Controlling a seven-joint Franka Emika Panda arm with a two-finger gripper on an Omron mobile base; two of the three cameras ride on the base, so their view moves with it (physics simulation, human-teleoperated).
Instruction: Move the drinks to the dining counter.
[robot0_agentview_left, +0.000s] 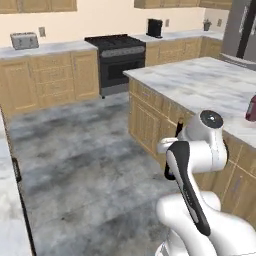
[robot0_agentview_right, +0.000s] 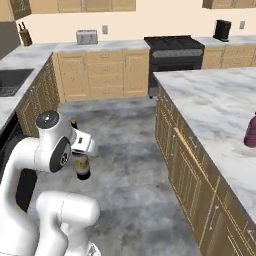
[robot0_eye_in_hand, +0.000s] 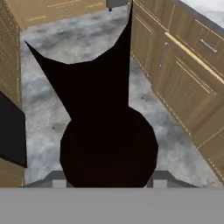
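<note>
A: Gripper (robot0_agentview_right: 81, 150) state?
B: Clamped on the wine bottle (robot0_agentview_right: 82, 167), held upright above the grey floor (robot0_agentview_right: 125, 150), left of the dining counter (robot0_agentview_right: 215, 107).
A: Other drinks?
B: Pink bottle (robot0_agentview_right: 250, 131) stands on that counter's right part. Stove (robot0_agentview_right: 175, 50) at far wall.

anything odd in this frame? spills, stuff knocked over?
Nothing stands out. The tall dark wine bottle hangs upright in the pincer above the grey floor, not yet at the white marble dining counter, where a pink bottle stands upright. No spill or damage shows.
</note>
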